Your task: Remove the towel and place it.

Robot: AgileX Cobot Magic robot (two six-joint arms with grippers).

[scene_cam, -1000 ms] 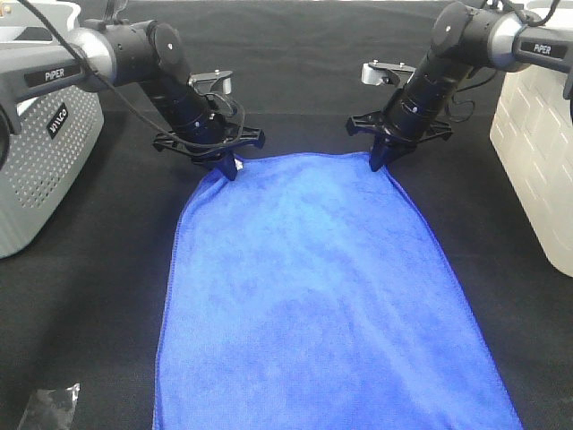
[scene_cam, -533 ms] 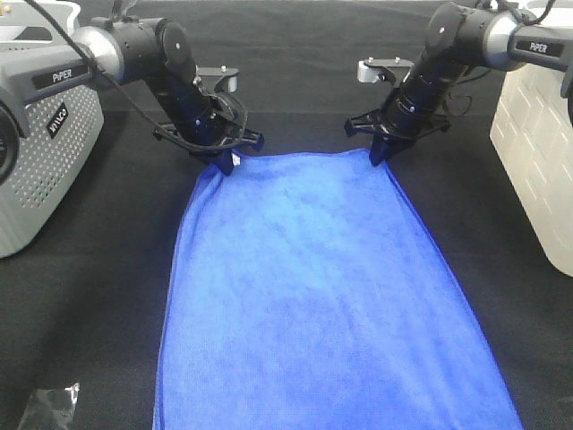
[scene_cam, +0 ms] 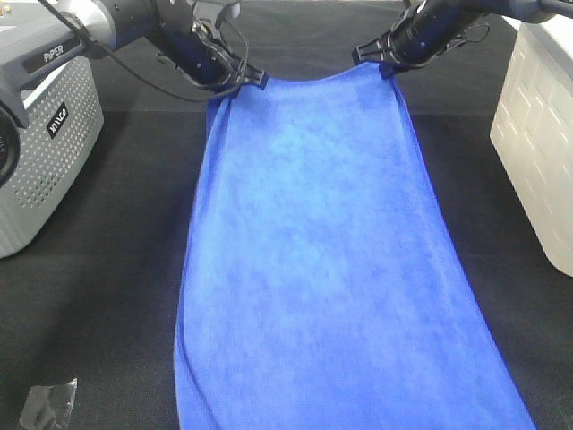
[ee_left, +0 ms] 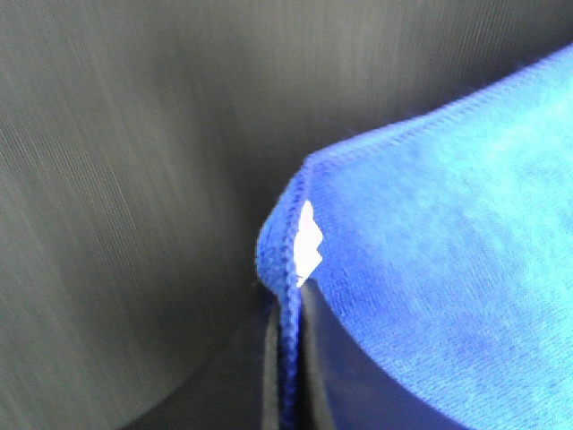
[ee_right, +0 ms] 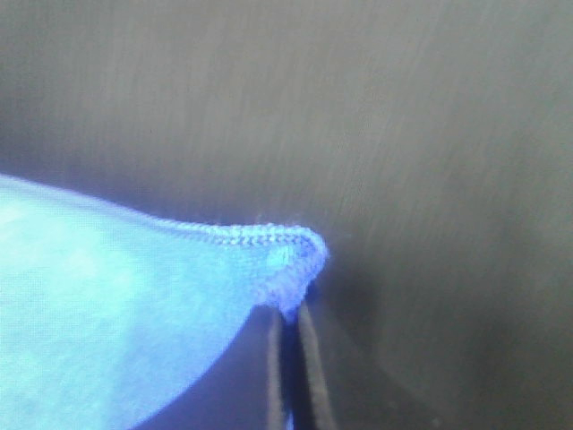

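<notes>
The left gripper [scene_cam: 237, 90] is closed on one far corner of the towel [scene_cam: 331, 269], the corner with the white tag [ee_left: 307, 244]; the right gripper [scene_cam: 388, 68] pinches the other far corner; so the grasp seems done. The towel is stretched between the grippers, its far edge lifted off the black cloth [scene_cam: 116, 296], just right of the grey box [scene_cam: 45, 152] in the high view; lifting it fully away and placing are left. Its near edge is cut off; both wrist views are blurred; no place for putting it shows.

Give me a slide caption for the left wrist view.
Left gripper shut on a corner of the blue towel, its white tag showing, black table cloth behind.
</notes>
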